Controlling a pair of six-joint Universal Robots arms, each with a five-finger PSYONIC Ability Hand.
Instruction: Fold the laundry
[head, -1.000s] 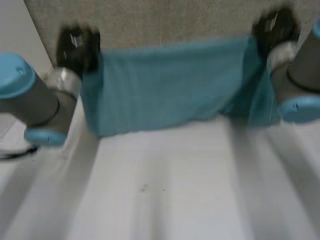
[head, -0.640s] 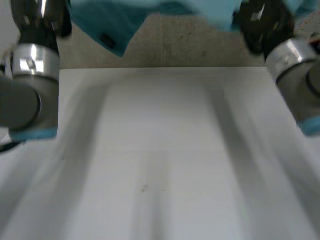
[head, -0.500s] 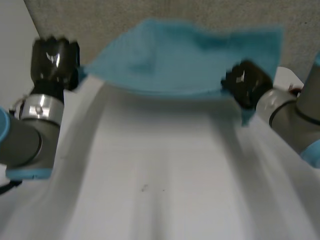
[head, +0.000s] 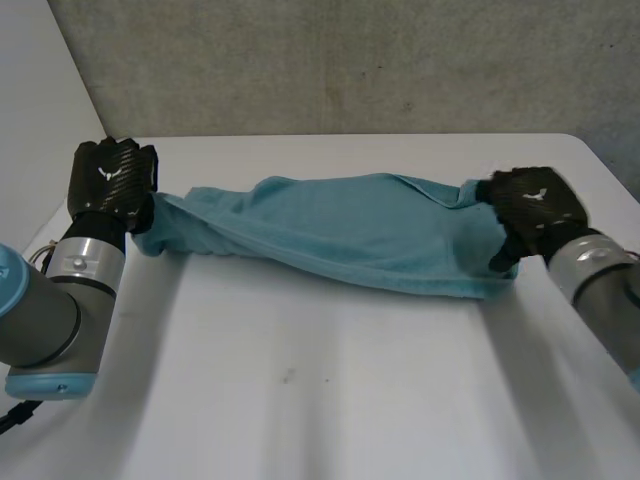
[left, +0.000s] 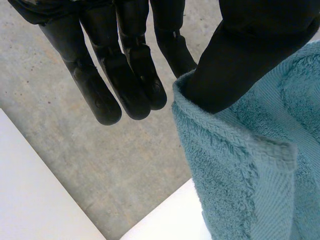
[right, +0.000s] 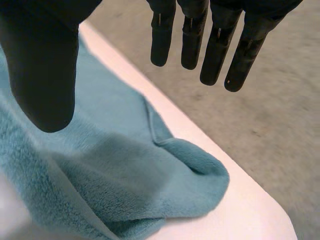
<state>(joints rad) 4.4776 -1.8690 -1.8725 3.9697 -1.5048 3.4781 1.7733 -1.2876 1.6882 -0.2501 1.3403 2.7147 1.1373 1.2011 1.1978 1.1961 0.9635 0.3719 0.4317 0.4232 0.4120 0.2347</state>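
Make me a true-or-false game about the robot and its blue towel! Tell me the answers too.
1. The towel is blue-green. True.
2. It is folded into a neat square. False: it lies bunched in a long strip.
3. It hangs in the air. False: it lies on the white table.
4. The left hand is at one end of it, the right hand at the other. True.
5. The right hand's fingers are curled tight. False: they are straight.
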